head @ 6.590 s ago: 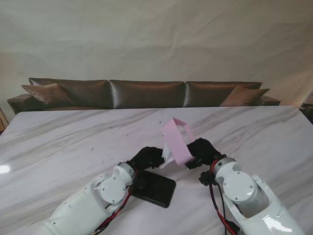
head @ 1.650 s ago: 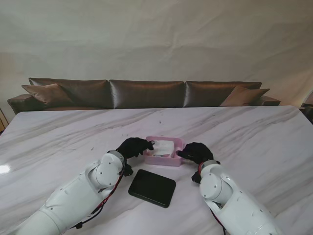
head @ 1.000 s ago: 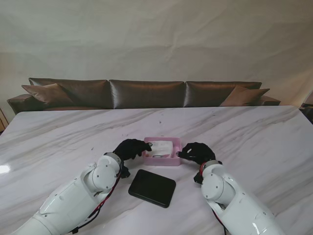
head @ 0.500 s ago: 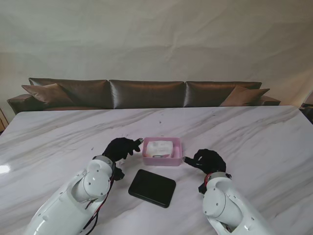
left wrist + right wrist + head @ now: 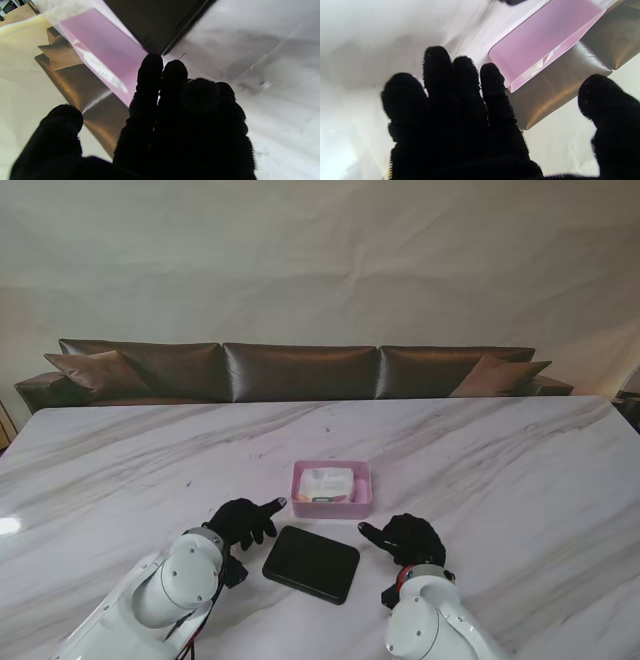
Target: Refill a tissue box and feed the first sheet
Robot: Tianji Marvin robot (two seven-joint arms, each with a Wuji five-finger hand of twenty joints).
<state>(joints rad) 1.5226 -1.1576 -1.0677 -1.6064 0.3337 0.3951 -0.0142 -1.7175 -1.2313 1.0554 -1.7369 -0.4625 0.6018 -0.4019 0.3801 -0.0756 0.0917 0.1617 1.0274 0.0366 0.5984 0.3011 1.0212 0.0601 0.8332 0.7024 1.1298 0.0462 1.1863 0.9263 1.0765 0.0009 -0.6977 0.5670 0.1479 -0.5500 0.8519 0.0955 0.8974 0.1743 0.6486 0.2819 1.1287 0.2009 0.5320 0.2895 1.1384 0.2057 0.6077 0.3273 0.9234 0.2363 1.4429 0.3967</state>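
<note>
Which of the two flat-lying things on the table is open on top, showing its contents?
The pink tissue box, farther from me: open top, tissue pack visible inside. The black lid, nearer me, is a closed flat slab.

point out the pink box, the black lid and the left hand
pink box (image 5: 331, 506), stand view, near wall
black lid (image 5: 311, 564), stand view, middle of its top
left hand (image 5: 243, 521), stand view, back of the hand

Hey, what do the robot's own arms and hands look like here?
Both arms are glossy white shells with rounded joint housings. Red and black cables run along the left arm's underside. The left hand and right hand are five-fingered, covered in black, fuzzy-textured gloves. No markings are readable.
</note>
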